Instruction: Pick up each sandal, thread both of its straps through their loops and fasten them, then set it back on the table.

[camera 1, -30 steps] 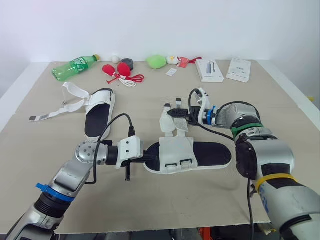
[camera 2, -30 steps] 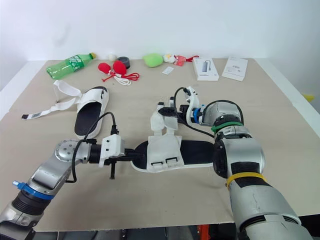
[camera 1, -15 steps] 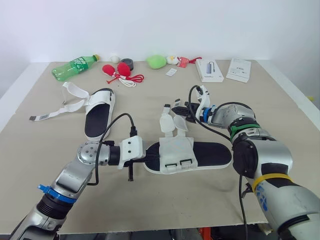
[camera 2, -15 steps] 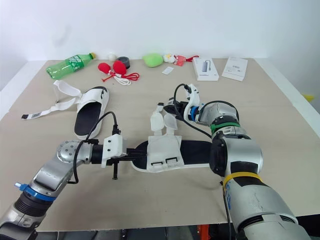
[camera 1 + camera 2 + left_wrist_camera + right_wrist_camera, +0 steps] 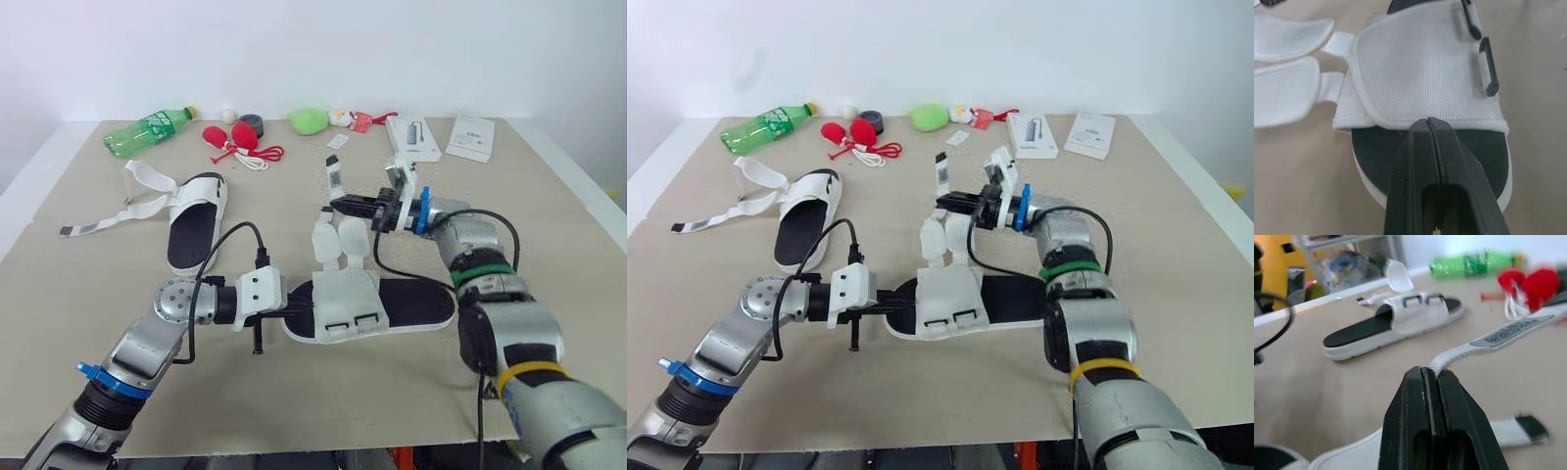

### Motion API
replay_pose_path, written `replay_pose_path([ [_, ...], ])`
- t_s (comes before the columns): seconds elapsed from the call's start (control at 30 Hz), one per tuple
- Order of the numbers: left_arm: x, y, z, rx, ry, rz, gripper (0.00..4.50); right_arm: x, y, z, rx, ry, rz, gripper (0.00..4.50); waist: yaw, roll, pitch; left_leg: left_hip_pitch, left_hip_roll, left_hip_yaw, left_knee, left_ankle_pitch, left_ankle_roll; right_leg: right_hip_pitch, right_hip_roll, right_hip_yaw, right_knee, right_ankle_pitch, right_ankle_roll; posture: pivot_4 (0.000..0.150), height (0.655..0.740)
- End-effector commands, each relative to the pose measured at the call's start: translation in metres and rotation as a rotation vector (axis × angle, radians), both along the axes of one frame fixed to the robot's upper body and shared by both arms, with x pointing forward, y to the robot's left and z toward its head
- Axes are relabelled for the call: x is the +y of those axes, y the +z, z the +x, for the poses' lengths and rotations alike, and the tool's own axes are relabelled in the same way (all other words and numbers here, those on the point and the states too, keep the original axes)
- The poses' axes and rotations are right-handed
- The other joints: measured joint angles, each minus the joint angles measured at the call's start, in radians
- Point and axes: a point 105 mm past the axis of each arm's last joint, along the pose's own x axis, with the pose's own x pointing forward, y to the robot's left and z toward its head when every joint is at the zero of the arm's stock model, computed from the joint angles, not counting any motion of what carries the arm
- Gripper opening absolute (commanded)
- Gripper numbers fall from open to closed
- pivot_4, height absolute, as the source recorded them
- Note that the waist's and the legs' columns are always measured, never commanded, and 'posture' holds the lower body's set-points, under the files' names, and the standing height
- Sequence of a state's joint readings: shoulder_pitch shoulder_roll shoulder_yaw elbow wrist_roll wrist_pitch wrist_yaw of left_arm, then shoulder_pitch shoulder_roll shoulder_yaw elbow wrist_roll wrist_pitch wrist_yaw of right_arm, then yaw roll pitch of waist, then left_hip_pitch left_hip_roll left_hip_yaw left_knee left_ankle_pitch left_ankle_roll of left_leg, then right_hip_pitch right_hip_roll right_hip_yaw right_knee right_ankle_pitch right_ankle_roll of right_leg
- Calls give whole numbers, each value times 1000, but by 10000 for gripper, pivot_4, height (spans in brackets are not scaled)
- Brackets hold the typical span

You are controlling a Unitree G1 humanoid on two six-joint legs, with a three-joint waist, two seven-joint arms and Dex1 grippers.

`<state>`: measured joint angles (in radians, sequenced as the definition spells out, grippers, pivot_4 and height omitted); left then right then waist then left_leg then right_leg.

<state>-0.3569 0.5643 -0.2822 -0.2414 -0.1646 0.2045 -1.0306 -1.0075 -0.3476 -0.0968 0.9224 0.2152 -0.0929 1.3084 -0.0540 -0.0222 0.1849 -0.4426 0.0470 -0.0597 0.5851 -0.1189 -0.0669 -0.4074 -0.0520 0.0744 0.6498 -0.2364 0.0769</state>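
Pinching strap [image 5: 1498, 335] in right hand [image 5: 1431, 368], left hand [image 5: 1428, 120] closed, touching sandal [image 5: 1420, 68]

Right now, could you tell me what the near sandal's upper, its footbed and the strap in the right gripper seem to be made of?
The upper: white woven mesh fabric, matte; a fine grid weave shows. The footbed: black, smooth, matte, probably foam or rubber. The strap: white ribbed webbing with a grey printed tab, pinched in the right gripper.
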Motion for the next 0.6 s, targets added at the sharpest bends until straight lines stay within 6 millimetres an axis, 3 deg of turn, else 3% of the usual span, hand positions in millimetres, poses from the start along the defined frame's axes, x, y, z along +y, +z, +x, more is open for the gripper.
replay_pose_path([
  [0.03, 1, 0, 1, -18, 3, 19, 0, 1, 25, -27, -392, 81, -15, 454, 0, 0, 0, 0, 0, 0, 0, 0, 0, 0, 0, 0, 0, 0, 0, 1500, 7400],
  [0.1, 3, -2, 4, -23, 17, 35, 0, 1, 22, -43, -536, 121, -45, 454, 1, 0, 0, 1, 0, 0, 0, 0, 0, 1, 0, 0, 0, 0, 0, 1500, 7400],
  [0.23, 5, -4, 6, -19, 24, 39, 0, -1, -12, -89, -914, 331, -256, 454, 1, 0, 0, 5, 0, 0, 0, 0, 0, 4, 0, 0, 0, 0, 0, 1500, 7400],
  [0.47, 3, -3, 9, -9, 30, 35, 0, -10, -51, -117, -1178, 583, -506, 454, 2, 0, 0, 7, 0, 1, 1, 1, -2, 5, 0, 2, 0, -1, -6, 1500, 7400],
  [0.6, 2, -5, 10, -2, 32, 36, 0, -14, -56, -121, -1206, 653, -551, 454, 1, 0, 0, 10, 1, 2, 0, 2, -1, 7, 0, 3, 0, 0, -7, 1500, 7400],
])
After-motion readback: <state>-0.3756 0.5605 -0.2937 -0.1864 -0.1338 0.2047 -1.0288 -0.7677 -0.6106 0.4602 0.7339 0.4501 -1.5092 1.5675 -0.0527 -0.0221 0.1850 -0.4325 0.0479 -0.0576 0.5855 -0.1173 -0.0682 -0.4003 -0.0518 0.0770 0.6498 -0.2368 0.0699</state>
